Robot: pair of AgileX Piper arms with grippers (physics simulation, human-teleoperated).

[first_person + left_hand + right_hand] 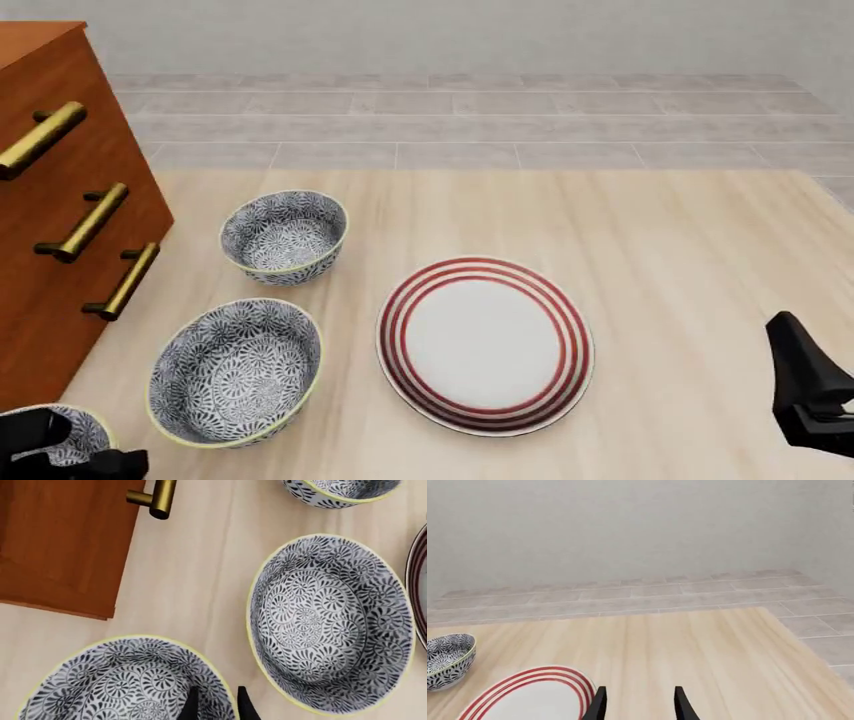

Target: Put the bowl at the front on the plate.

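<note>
The bowl at the front sits at the table's near left corner, patterned blue-grey with a yellow-green rim, and is partly hidden by my left arm. In the left wrist view the bowl fills the near corner. My left gripper straddles its rim, one finger inside and one outside, shut on the wall. The plate, white with red rings, lies in the middle of the table, to the bowl's right. My right gripper hangs open and empty beside the plate, near the table's front right.
Two more patterned bowls stand nearby: a middle bowl between the front bowl and the plate, and a far bowl behind it. A wooden drawer cabinet with brass handles lines the left side.
</note>
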